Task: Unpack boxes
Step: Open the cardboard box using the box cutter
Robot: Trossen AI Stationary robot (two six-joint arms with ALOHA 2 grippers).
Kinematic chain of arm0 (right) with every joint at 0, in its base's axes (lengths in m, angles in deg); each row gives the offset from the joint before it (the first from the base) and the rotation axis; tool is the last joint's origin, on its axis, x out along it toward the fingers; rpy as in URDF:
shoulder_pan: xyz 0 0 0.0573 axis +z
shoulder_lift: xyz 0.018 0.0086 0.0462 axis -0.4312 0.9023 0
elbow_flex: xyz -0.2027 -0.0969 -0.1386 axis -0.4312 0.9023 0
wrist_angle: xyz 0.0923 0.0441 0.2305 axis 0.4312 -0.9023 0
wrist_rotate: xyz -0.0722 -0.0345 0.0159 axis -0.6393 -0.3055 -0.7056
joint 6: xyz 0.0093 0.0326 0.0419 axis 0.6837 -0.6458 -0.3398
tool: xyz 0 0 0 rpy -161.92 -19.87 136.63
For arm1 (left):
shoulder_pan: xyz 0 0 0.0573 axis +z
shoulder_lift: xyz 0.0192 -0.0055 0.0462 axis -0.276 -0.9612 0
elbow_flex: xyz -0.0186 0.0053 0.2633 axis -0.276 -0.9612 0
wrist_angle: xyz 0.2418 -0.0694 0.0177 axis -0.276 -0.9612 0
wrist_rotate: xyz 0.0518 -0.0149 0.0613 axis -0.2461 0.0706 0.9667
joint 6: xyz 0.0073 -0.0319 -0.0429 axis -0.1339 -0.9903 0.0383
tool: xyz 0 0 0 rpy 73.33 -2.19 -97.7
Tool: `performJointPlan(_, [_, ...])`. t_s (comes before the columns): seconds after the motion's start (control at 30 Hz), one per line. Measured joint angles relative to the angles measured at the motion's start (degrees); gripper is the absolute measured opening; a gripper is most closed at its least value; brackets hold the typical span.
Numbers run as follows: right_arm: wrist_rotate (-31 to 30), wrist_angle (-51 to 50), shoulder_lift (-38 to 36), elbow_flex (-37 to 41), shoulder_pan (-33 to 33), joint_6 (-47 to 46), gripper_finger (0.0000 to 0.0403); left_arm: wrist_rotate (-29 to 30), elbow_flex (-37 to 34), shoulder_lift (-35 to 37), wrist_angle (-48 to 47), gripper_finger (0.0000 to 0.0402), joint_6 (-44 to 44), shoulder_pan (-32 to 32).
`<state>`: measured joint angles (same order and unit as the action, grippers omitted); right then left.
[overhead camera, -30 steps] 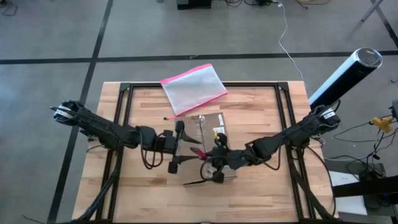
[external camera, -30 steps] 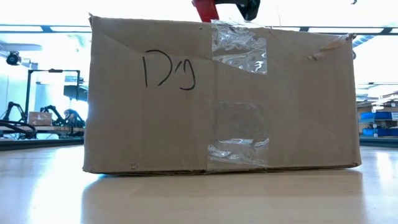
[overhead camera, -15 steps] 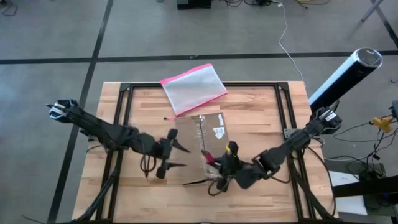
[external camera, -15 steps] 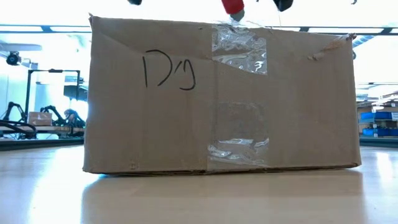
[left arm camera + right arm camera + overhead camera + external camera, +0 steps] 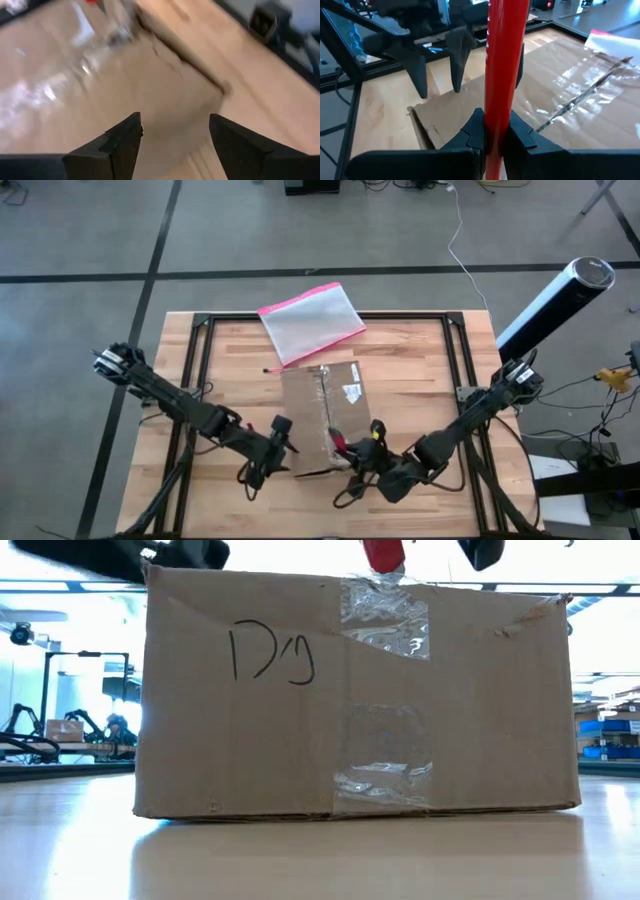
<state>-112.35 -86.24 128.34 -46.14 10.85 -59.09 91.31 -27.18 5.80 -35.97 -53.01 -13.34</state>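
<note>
The brown cardboard box [image 5: 320, 402] rests on its bottom in the middle of the table, its taped seam [image 5: 580, 95] facing up. My right gripper [image 5: 352, 452] is above the box's near edge, shut on a red tool [image 5: 504, 50]. In the low view the tool's lower end [image 5: 384, 562] meets the tape at the box's top edge. My left gripper [image 5: 175, 132] hangs open just over the box's near left corner [image 5: 170, 570]. Nothing sits between its fingers. My right gripper pinches the red tool's shaft [image 5: 496, 112] between its two fingers, which lie across it. The tool runs on ahead of the fingers, slanting down from the table's near right. Its far end is at the tape on the box top, near the near edge.
A pink-edged translucent pouch [image 5: 310, 320] lies at the table's far edge, partly overhanging it. A black cylinder [image 5: 555, 298] stands off the table's far right corner. A thin dark line marks the box's near edge. Bare wood spans the left and right sides.
My left gripper has left the box's left side and gone toward the near edge, ending open over the near left corner. My right gripper has carried the red tool along the taped seam toward the box's near edge. The box has stayed put.
</note>
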Motion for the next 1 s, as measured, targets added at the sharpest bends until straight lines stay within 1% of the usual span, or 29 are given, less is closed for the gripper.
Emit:
performJointPlan(0.1, [-0.32,1.26,-0.01,0.0,0.12,-0.25,0.0019,0.04,0.18,-1.06,-1.62,0.0216,0.8,0.0])
performJointPlan(0.2, [-1.09,2.33,-0.2,0.0,0.23,0.71,0.0019,0.85,0.33,-2.48,-1.06,0.021,3.8,0.0])
performJointPlan(0.3, [-1.58,2.8,-0.44,-0.02,0.23,0.77,0.0019,2.47,0.43,-4.32,0.87,0.0204,6.38,-0.11])
performJointPlan(0.4, [-1.48,2.62,-0.44,-0.02,0.23,-0.35,0.0019,2.68,0.46,-6.02,4.53,0.0198,7.41,-0.09])
performJointPlan(0.53, [-1.48,2.17,-0.49,-0.04,0.43,-1.03,0.0019,2.58,0.31,-7.78,10.46,0.0183,7.12,-0.07])
performJointPlan(0.63, [-1.29,0.45,-0.55,-0.05,0.49,-2.73,0.0019,2.63,0.25,-8.53,13.05,0.0166,6.81,-0.07])
performJointPlan(0.8, [-1.05,-6.26,-0.59,-0.07,0.74,-9.92,0.0019,3.65,0.22,-9.2,13.92,0.0138,4.33,-0.07])
performJointPlan(1.0, [-0.91,-7.51,-0.63,-0.77,1.19,-12.98,0.0019,4.13,0.27,-9.68,14.41,0.0101,3.06,-0.05])
